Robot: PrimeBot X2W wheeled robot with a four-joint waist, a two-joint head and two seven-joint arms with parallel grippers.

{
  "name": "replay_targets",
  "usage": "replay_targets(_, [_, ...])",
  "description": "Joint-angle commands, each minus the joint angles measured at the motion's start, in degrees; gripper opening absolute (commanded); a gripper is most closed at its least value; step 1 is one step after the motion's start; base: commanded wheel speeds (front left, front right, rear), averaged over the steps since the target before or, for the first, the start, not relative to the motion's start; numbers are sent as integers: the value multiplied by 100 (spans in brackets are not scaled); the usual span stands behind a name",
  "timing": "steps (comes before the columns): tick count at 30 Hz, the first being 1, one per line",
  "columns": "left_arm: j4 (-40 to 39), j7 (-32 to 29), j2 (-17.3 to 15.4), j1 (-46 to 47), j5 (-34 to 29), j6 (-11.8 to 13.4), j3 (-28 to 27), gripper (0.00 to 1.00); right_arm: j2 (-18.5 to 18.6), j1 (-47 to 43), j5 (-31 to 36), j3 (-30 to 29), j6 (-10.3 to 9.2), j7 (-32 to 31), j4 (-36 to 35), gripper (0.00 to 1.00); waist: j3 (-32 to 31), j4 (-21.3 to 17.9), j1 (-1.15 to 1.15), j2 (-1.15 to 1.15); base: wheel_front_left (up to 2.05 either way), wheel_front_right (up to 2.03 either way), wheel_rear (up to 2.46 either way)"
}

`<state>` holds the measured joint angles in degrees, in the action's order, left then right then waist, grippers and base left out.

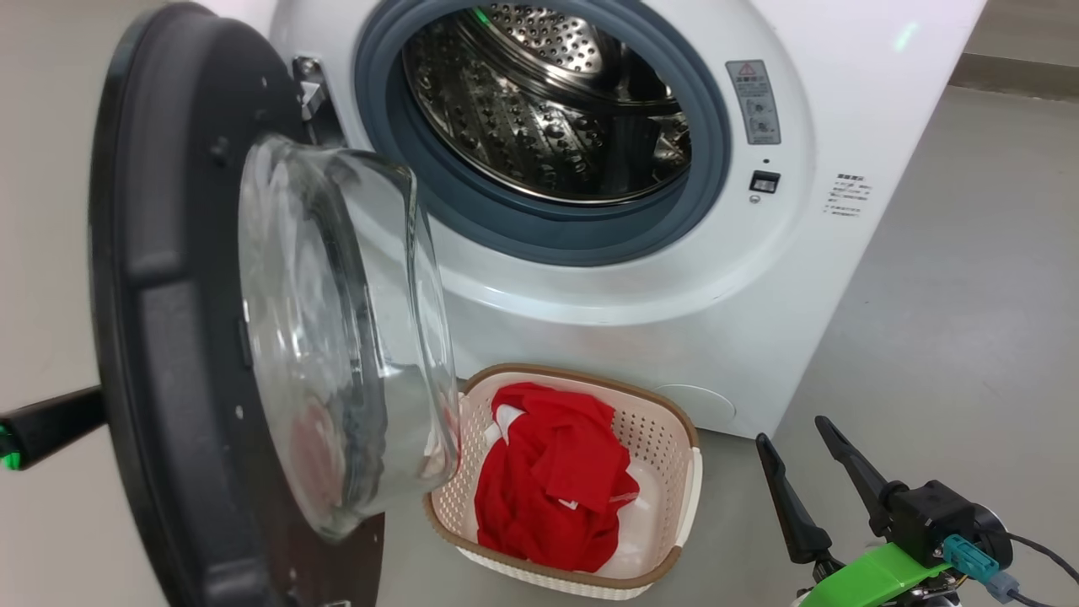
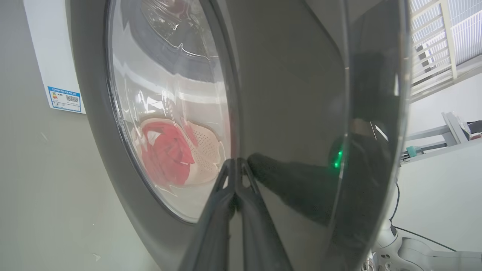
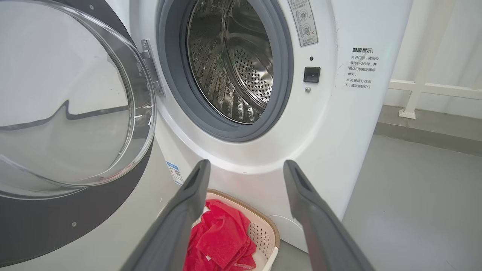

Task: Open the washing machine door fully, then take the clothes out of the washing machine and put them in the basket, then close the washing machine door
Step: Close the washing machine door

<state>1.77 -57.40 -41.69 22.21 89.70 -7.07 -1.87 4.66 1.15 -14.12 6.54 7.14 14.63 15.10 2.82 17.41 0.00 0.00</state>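
The washing machine door (image 1: 169, 337) stands swung open at the left, its glass bowl (image 1: 337, 320) facing the washing machine (image 1: 843, 278). The steel drum (image 1: 539, 110) looks bare inside. On the floor in front, the basket (image 1: 666, 438) holds the red clothes (image 1: 548, 489). My left gripper (image 2: 236, 162) is shut, tips against the door's glossy outer face (image 2: 293, 94); the clothes (image 2: 165, 158) show through the glass. My right gripper (image 1: 792, 432) hangs open and holds nothing, right of the basket. In the right wrist view it (image 3: 246, 165) points at the machine front above the basket (image 3: 263, 229).
Grey floor (image 1: 944, 337) stretches free to the right of the machine. A white rail (image 3: 414, 94) runs along the wall beyond it. A blue label (image 2: 64, 99) sits low on the machine's front. The open door overhangs the basket's left edge.
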Motion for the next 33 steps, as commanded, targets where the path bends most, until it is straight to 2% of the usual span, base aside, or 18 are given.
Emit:
replay_targets(1, [-236, 13, -199, 139, -20, -42, -237, 0, -5, -5, -17, 112, 35, 37, -155, 100, -26, -52, 0, 0, 0, 0, 0])
replay_targets(21, [-572, 331, 252, 489, -309, -42, 328, 0, -44, -80, -32, 72, 35, 37, -181, 100, -113, -427, 0, 0, 0, 0, 0])
replay_targets(33, [-571, 764, 526, 842, -473, -42, 608, 0, -78, -24, -29, 76, 35, 37, -190, 100, -24, -618, 0, 0, 0, 0, 0])
